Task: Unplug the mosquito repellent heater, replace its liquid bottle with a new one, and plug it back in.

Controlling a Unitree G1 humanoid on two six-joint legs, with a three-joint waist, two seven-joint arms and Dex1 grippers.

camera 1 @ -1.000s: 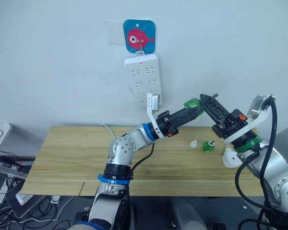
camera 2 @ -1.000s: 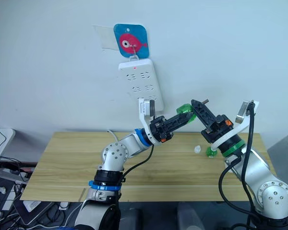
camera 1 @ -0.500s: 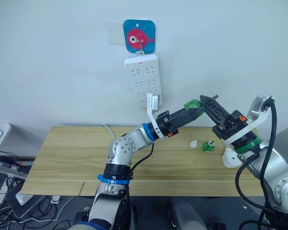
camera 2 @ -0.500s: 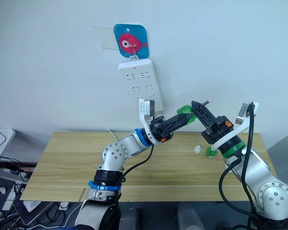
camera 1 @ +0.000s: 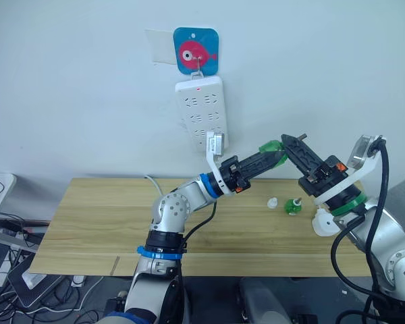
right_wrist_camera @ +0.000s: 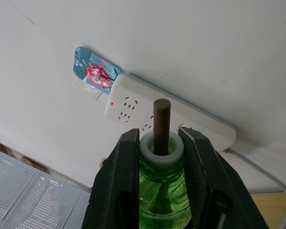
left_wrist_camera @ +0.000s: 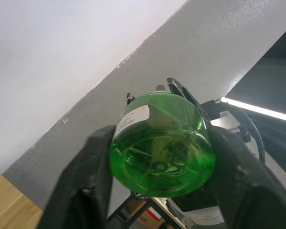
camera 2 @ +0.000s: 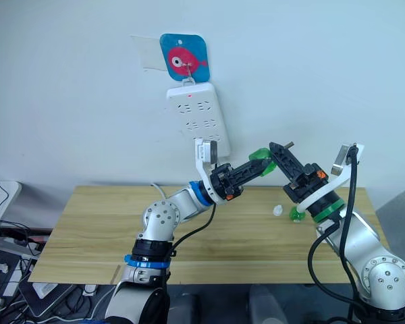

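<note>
A green liquid bottle point(camera 1: 270, 146) is held in the air in front of the wall, between both arms. My left gripper point(camera 1: 275, 155) is shut on its body; the bottle's round base point(left_wrist_camera: 162, 157) faces the left wrist camera. My right gripper point(camera 1: 291, 143) is shut on the white neck point(right_wrist_camera: 161, 145), from which a dark wick sticks out. A second green bottle point(camera 1: 293, 206) stands on the table, with a small white cap point(camera 1: 273, 202) beside it. A white rounded piece point(camera 1: 322, 223), apparently the mosquito repellent heater, lies by my right forearm.
A long white power strip point(camera 1: 201, 108) with a red light hangs on the wall from a hook on a blue fish sticker point(camera 1: 196, 50). The wooden table point(camera 1: 101, 223) stretches below both arms. Cables and boxes lie on the floor at the left.
</note>
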